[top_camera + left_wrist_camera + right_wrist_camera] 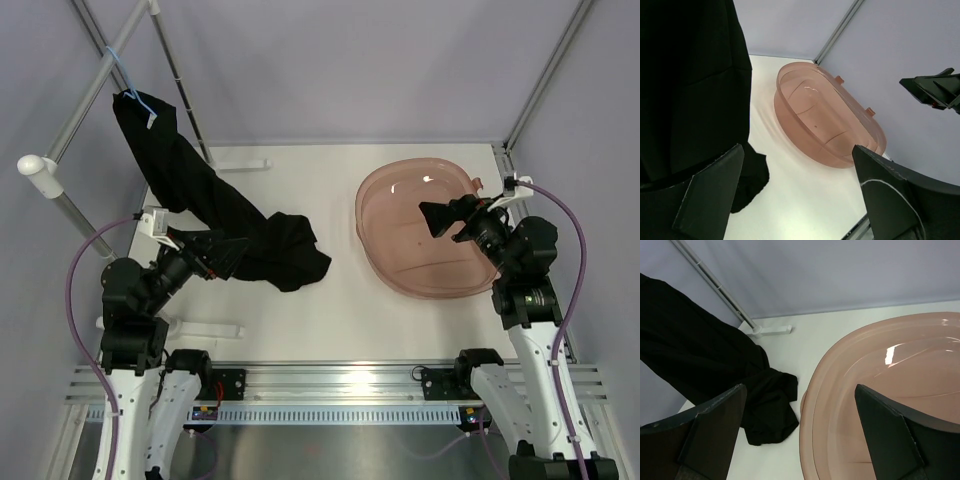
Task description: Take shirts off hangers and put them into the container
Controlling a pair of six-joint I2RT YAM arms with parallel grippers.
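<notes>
Well, the black shirt [200, 195] is on its light-blue wire hanger [122, 72], which is hooked over the grey rack [85, 100] at the far left corner of the white bench [320, 190]. From the hanger the cloth runs down on a slant toward the middle of the bench, and its lower end lies crumpled in a dark heap on the surface, well apart from the pink tub [372, 250]. The tub sits on the right half of the bench, its rim catching the light and its small tab handles [869, 111] showing on the far side. The left fingers [225, 256] are spread wide and sit high at the near side of the heaped cloth. From the left wrist camera, the shirt fills the space behind and beside one finger, while the gap between the two shows only bare bench and the tub beyond. They pinch nothing, though I cannot tell whether that one finger touches the fabric. The right fingers [452, 218] are likewise spread wide and hold nothing; they hang above the tub, pointing toward the shirt. Through the right wrist camera the tub's curved wall lies under and between them, with the heap of cloth off to the left near the rack's white foot [771, 330]. Both arms rise from the near edge, their purple cables [72, 290] looping out at the sides.
</notes>
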